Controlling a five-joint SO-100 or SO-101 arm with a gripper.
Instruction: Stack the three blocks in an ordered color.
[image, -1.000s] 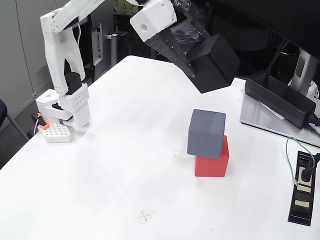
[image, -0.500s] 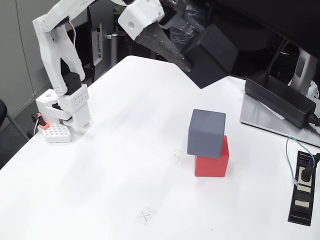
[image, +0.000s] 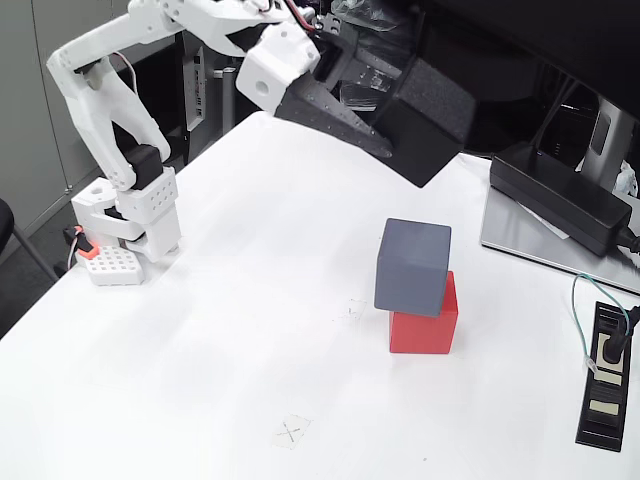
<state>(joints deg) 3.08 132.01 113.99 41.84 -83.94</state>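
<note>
End effector (image: 400, 125) turned black block (image: 430, 118) in place.

No legible text, labels, brands or numbers. Two small taped X marks on the desk (image: 200, 330): one near centre (image: 354, 312), one toward the front edge (image: 291, 431).

Red cube (image: 428, 322): top face and upper left hidden under the grey cube (image: 412, 266); black cube (image: 432, 122): left side covered by the gripper (image: 385, 125) finger, outline merging into dark background; counter (image: 200, 340): cut off at lower edges.
</note>
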